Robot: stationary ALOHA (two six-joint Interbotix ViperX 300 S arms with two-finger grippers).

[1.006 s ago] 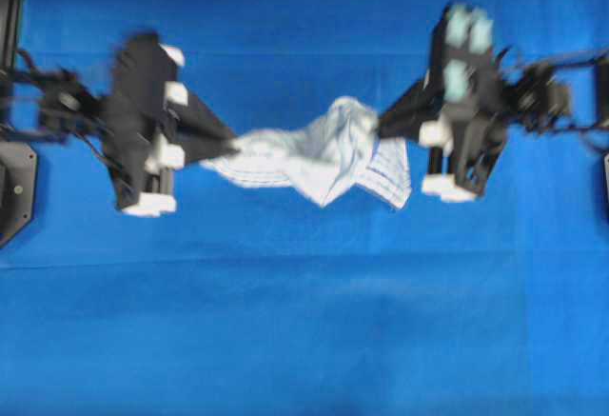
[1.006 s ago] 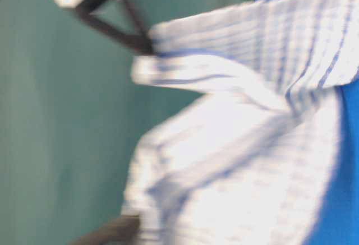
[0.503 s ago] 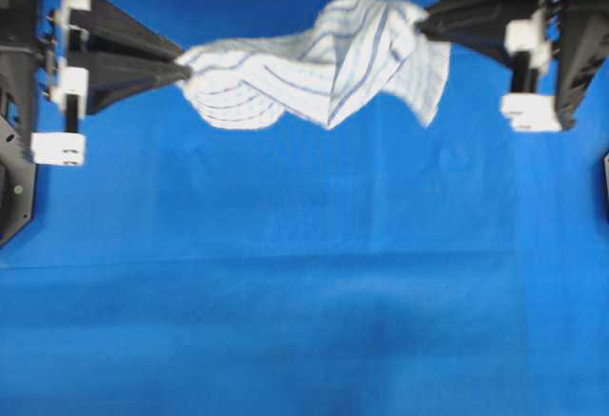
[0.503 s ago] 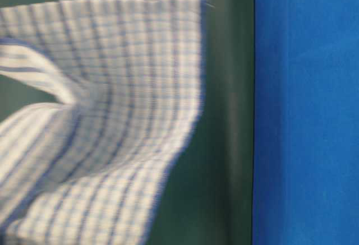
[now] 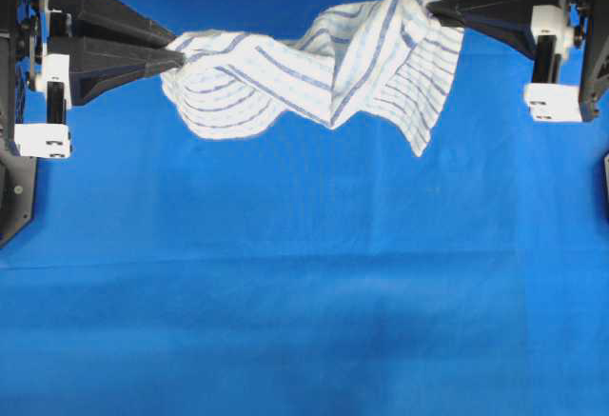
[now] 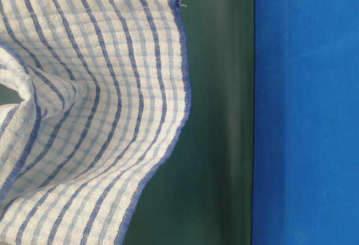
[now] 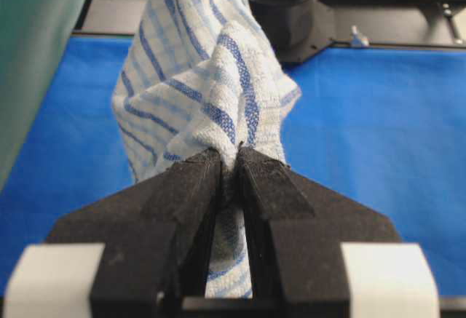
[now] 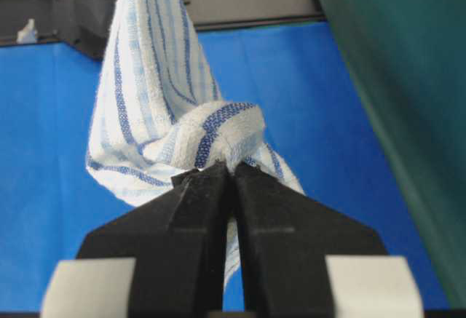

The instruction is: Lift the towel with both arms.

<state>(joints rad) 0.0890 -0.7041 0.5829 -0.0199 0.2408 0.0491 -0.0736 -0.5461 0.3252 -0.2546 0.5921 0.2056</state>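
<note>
Wrist views show what top view cannot: left tool (image 7: 229, 159) pinched tight on towel (image 7: 211, 78) corner, right tool (image 8: 231, 172) pinched tight on other bunched corner. Top view: towel (image 5: 324, 69) hangs twisted between both tools, up off blue counter (image 5: 304, 292), one flap drooping at right. Wide bare blue cloth below towel. Side view: only towel's checked flap with blue hem shows, against dark green wall (image 6: 224, 116); tools hidden there. Arms cut off at top-view edges.
</note>
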